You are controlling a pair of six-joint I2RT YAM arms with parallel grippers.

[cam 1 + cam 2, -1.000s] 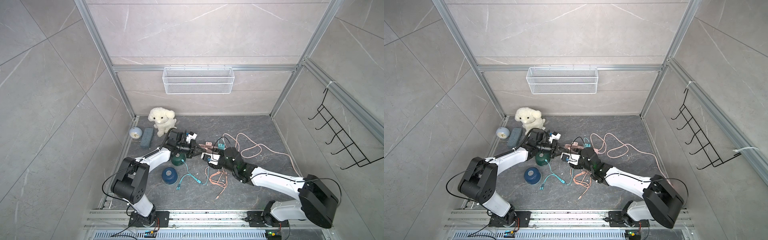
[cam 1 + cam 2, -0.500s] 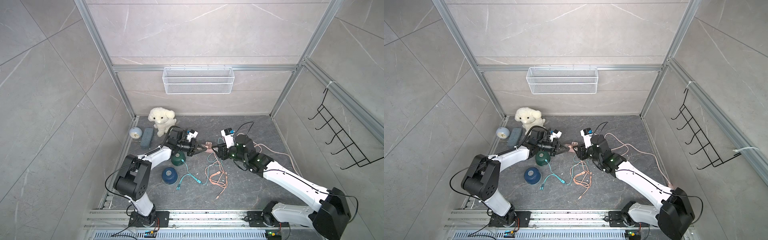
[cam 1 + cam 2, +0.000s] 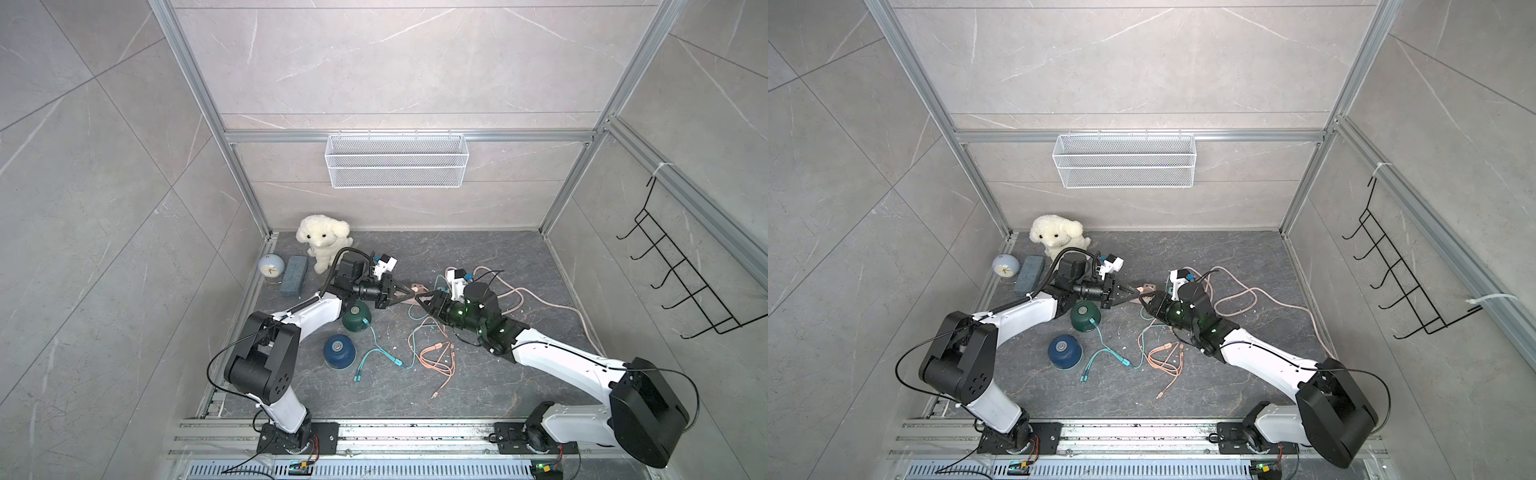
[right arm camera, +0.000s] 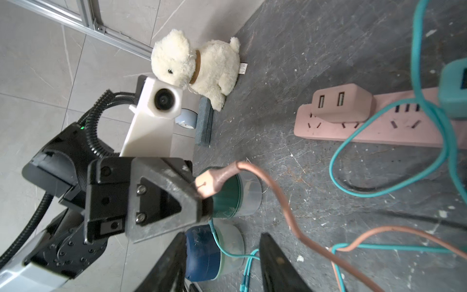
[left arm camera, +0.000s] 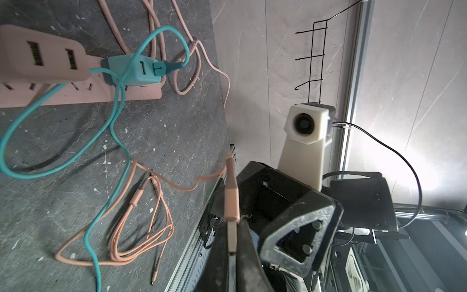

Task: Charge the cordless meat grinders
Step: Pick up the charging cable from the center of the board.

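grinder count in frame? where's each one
2. The dark green grinder sits beside the left arm, with a teal cable reaching it. The dark blue grinder sits next to it, nearer the base rail. None appears hidden.

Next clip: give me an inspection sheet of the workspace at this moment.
Surface: dark stone-look tabletop, white specks.
Job's things: dark green grinder with a teal cable end at its side; dark blue grinder beside it, no plug seen in it.
Clutter: plush dog, pale blue clock, grey-blue block near the back corner.
Grippers: left gripper shut on the plug of the pink cable; right gripper open, facing that plug.
Cables: pink cable coiled loose; teal cable runs from a teal charger on the pink power strip.
Surroundings: white wire basket, black hook rack on the walls.
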